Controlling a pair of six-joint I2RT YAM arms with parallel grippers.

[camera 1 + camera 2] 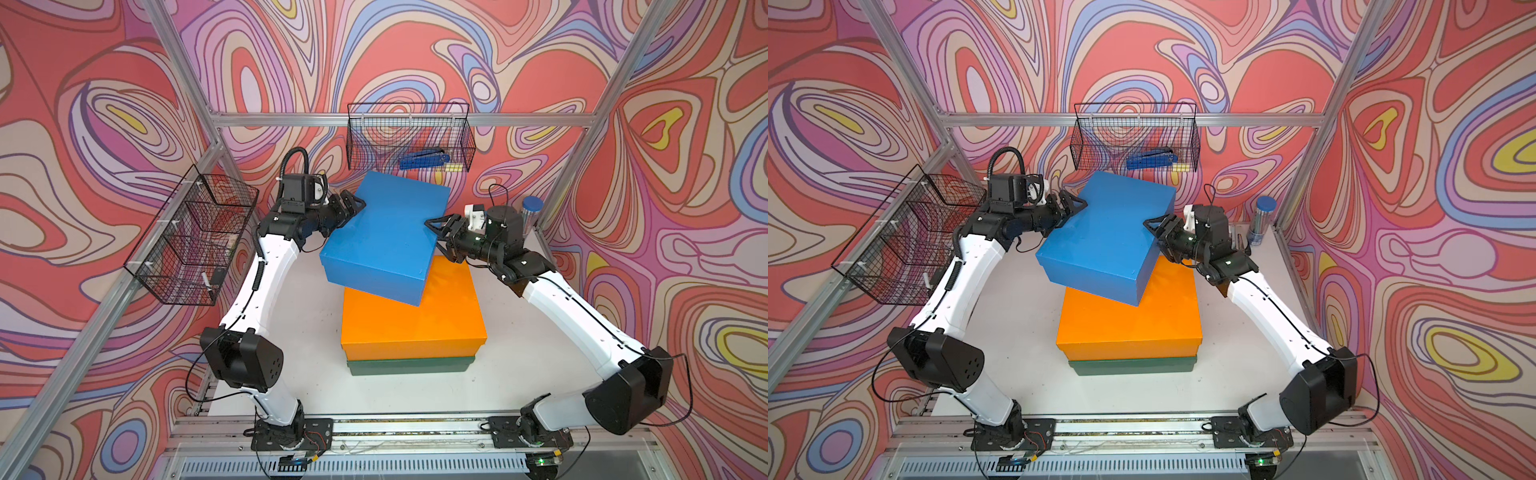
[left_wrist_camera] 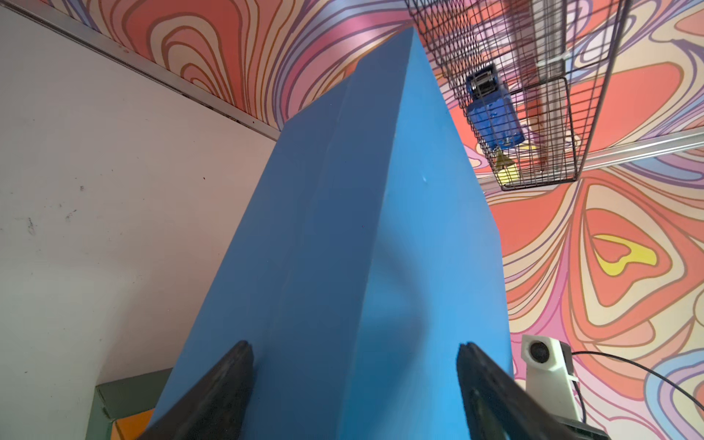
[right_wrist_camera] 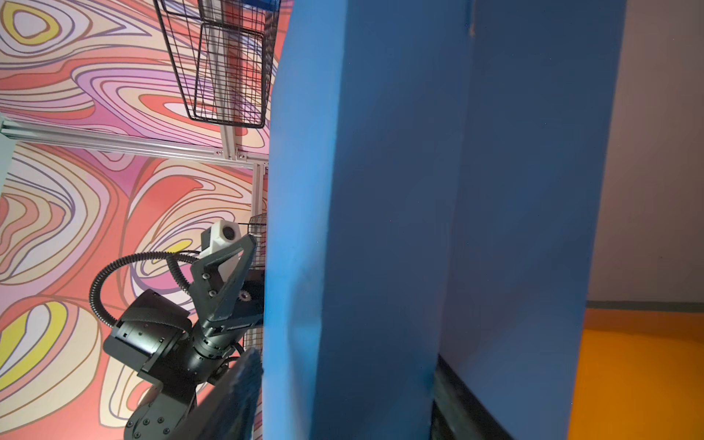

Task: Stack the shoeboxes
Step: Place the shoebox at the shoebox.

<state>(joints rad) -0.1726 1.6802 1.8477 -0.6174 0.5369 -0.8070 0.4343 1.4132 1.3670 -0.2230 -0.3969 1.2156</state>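
**Blue box aloft, last layer not yet laid**

In both top views the blue box (image 1: 386,232) (image 1: 1108,237) hung skewed and tilted over the far part of the orange box (image 1: 415,316) (image 1: 1133,324). The orange box lay squarely on the green box (image 1: 411,368) (image 1: 1133,368), near the middle of the surface (image 1: 299,332) (image 1: 1017,332). The left pincer (image 1: 353,203) (image 1: 1075,203) gripped the blue box's far left edge, and the right pincer (image 1: 434,237) (image 1: 1150,232) gripped its right edge. Whether the blue box's near corner touched the orange lid could not be told.

The left wrist view showed the left pincer (image 2: 354,350) clamped on the blue box (image 2: 362,266), one finger on each side.

The right wrist view showed the right pincer (image 3: 346,365) likewise closed on the blue box (image 3: 400,190), with the orange box (image 3: 640,381) lying beyond.

The step in hand looked like placing the third box. The next move would call for both arms together to turn it square with the orange box, level it and bring it nearer. They would then lower it flat before either pincer let go.
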